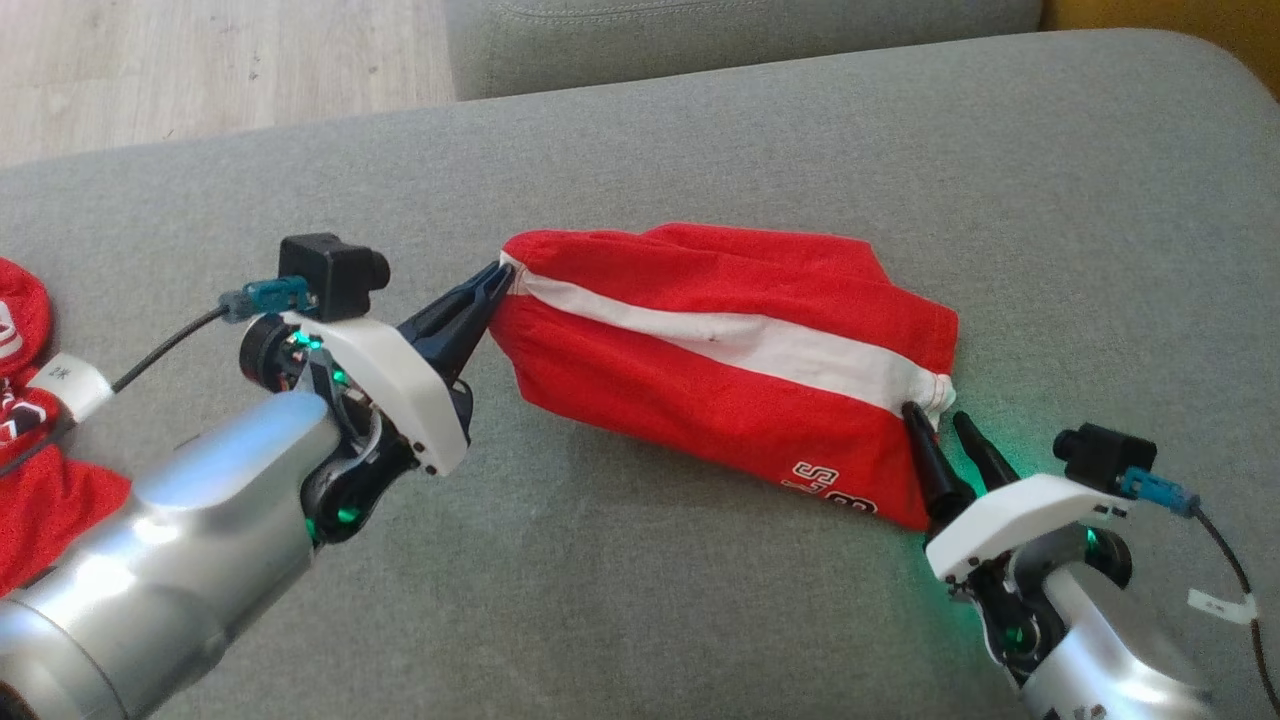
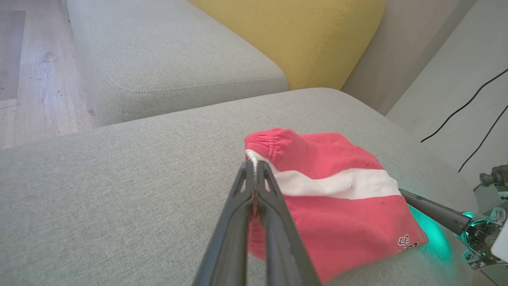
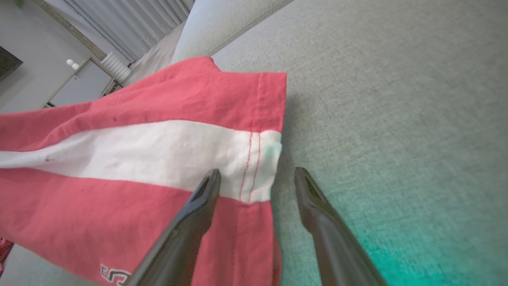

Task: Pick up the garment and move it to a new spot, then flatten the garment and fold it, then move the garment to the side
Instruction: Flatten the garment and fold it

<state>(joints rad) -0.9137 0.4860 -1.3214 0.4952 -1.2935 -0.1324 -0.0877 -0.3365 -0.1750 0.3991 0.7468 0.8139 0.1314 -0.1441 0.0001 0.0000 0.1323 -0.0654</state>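
Red garment (image 1: 720, 360) with the white stripe lies stretched across the middle of the grey sofa cushion (image 1: 800, 150), running from far left to near right. The left gripper (image 1: 497, 283) is clamped tight on the gathered waistband corner at the left end. Over at the right end, the right gripper (image 1: 945, 420) stands wide. One finger is over the stitched hem and the other over bare cushion just beside it, so the hem edge sits between the jaws, not pinched. There's open cushion on the far side, to the right, and on the near side too. At the cushion's left edge lies another red garment (image 1: 30, 480), well apart. Beyond are a second grey cushion (image 1: 700, 40), wooden floor (image 1: 200, 70) at far left, and a yellow cushion (image 2: 297, 35).
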